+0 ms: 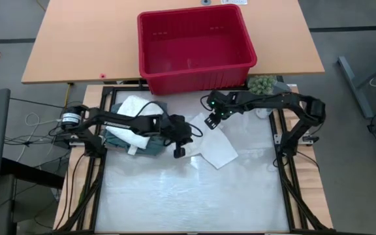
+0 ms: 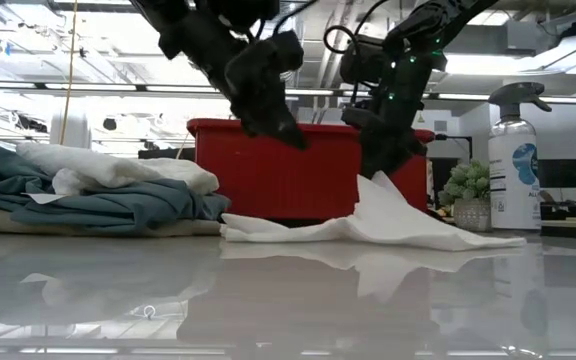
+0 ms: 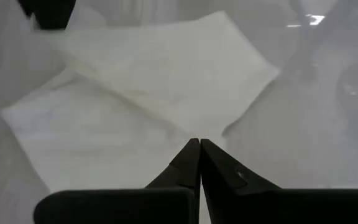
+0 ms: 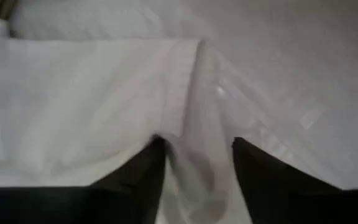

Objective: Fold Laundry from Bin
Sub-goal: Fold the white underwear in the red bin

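My right claw [image 1: 212,121] is parted, a raised fold of the white cloth [image 1: 215,149] between its fingers [image 4: 143,171]; whether they press it, I can't tell. My left claw [image 1: 179,151] is pinched tight with nothing in it, tips hanging well above the same cloth's edge. The red bin [image 1: 195,47] sits beyond the tabletop [image 1: 194,196], its inside looking bare from above. Teal and white garments [image 1: 134,128] are piled under my left arm, partly hidden. Only the low view shows the spray bottle [image 2: 515,160] whole, and the cloth's peak [image 2: 378,195] lifted.
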